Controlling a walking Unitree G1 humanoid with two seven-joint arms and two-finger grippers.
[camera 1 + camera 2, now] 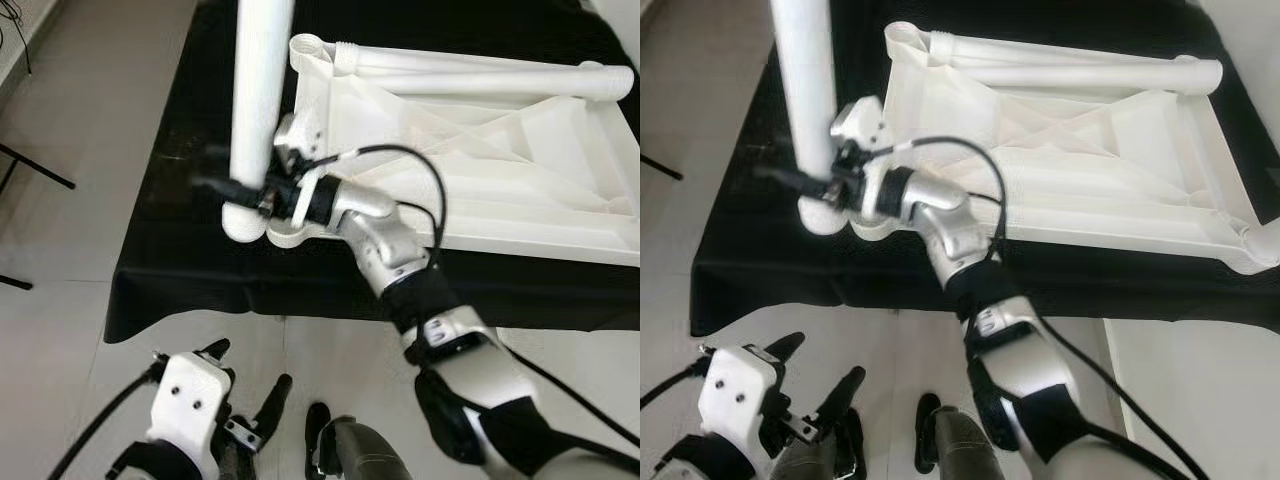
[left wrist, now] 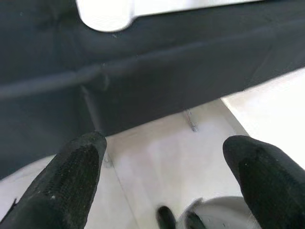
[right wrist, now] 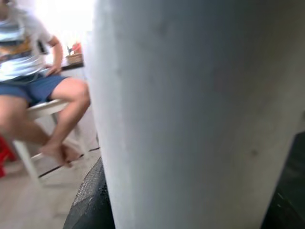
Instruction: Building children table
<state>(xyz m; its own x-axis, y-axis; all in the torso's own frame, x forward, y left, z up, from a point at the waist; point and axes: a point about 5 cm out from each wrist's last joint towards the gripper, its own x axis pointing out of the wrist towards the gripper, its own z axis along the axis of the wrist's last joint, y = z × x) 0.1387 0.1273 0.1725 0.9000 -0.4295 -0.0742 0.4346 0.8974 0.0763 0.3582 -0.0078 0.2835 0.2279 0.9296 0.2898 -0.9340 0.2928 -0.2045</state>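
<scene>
Table legs: we count three; one white leg [image 1: 258, 100] stands upright at the near left corner of the upside-down white tabletop [image 1: 480, 165], two lie along its far edge.
Right gripper [image 1: 245, 188]: we grip the upright leg.
Left gripper [image 1: 250, 395]: wide open, about level with the table top, in front of the table.
Right wrist view: a seated person [image 3: 33, 81].
Under it all: black cloth [image 1: 180, 270].

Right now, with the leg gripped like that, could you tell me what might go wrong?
The right gripper is clamped low on the upright white table leg, so the long part above could lean and bind in the corner socket. That corner of the upturned white tabletop sits near the black cloth's front edge, so a push might slide it off. The left gripper hangs open below, giving no support.
</scene>
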